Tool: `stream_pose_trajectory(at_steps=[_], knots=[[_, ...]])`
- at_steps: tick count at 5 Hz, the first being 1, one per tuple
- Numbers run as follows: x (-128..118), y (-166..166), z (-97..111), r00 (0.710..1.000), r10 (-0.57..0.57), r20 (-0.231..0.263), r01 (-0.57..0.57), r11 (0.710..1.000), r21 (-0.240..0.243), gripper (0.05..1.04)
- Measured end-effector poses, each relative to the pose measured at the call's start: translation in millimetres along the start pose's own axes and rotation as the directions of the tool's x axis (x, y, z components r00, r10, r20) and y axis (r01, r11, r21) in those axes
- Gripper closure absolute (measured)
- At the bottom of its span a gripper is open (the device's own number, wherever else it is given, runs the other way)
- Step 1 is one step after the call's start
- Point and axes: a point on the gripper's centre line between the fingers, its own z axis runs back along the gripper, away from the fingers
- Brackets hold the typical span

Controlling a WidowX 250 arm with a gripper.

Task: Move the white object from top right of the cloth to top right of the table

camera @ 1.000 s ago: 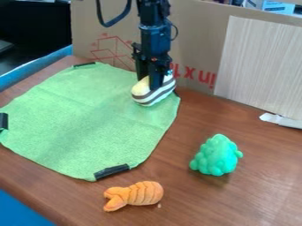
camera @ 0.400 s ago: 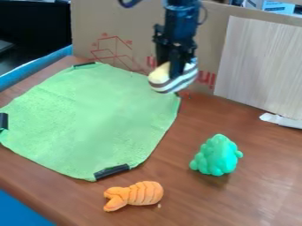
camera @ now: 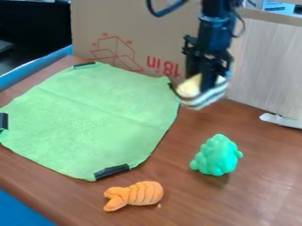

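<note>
My gripper [camera: 198,84] hangs from the top, right of the cloth's upper right corner, and is shut on the white object [camera: 205,98]. That object is whitish with dark stripes and a pale yellow part, and the fingers cover some of it. It is held near the cardboard at the back, over the brown table [camera: 259,150]. Spread over the table's left part is the green cloth [camera: 94,119], with black clips at its edges.
A green lumpy toy [camera: 216,155] stands right of the cloth. Nearer the front lies an orange toy [camera: 134,195]. Cardboard [camera: 159,35] and a light wooden panel [camera: 268,66] wall the back, with a white strip [camera: 282,120] at the panel's foot.
My gripper lifted the striped white object off the cloth's top right corner and carried it to the right, past the cloth's edge. Most recently it has come somewhat lower in the view.
</note>
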Motion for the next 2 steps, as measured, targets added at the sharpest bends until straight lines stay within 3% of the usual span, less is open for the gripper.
stream_pose_trajectory(at_steps=[1, 2], knots=[[1.3, -11.3, -11.5, 1.000, 0.015, -0.015, -0.015, 1.000, -0.004, 0.579], [-2.7, -14.1, -19.4, 0.999, 0.015, -0.043, -0.014, 1.000, 0.013, 0.270]])
